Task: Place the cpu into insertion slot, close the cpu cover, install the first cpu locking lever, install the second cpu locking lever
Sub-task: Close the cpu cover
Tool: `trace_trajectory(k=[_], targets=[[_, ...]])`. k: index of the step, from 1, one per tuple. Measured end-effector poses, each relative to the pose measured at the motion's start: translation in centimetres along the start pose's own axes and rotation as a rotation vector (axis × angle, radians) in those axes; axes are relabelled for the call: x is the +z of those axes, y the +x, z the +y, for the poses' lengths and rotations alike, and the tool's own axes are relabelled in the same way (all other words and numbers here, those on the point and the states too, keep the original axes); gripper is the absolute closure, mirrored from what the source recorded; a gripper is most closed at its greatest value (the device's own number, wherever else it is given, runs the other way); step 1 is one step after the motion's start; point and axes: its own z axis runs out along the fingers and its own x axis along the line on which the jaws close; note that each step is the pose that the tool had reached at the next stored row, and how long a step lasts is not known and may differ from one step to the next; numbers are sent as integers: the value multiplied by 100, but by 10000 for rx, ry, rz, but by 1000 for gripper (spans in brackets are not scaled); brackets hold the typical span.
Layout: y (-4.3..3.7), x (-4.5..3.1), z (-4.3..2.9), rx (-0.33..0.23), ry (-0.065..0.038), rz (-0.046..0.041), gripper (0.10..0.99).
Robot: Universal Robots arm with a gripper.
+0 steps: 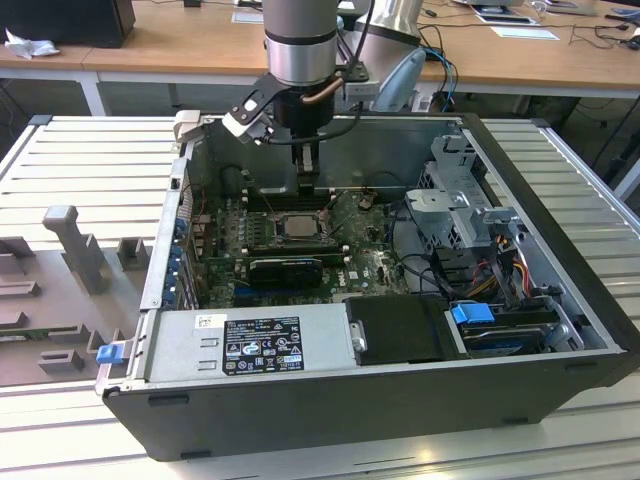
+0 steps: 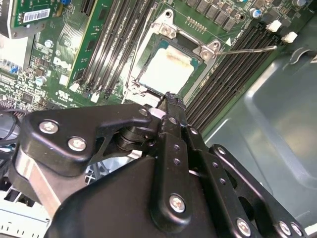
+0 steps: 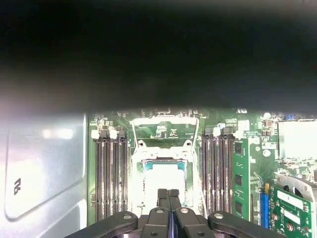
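Exterior view: the gripper (image 1: 308,185) hangs inside the case (image 1: 560,300), just above the cpu (image 1: 297,226) at mid-board (image 1: 225,248). Second wrist view: fingers (image 2: 171,106) are pressed together, empty. First wrist view: cpu sits in the slot (image 3: 184,165).

In the exterior view the open-topped case (image 1: 400,400) left free passage down mid-frame to the insertion slot (image 1: 268,228); memory sticks (image 1: 287,270) hemmed it, the drive cage (image 1: 455,210) crowded centre-right.

Computer case (image 1: 400,410) (open) on slatted table (image 1: 100,150)
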Motion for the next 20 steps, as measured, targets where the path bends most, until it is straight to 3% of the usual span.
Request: trace_trajectory(k=[14, 16, 18, 20], targets=[[0, -31, 2, 0, 1, 0, 980], [1, -46, 3, 0, 0, -1, 980], [1, -117, 9, -1, 0, -5, 980], [2, -121, 23, 0, 6, -4, 980]])
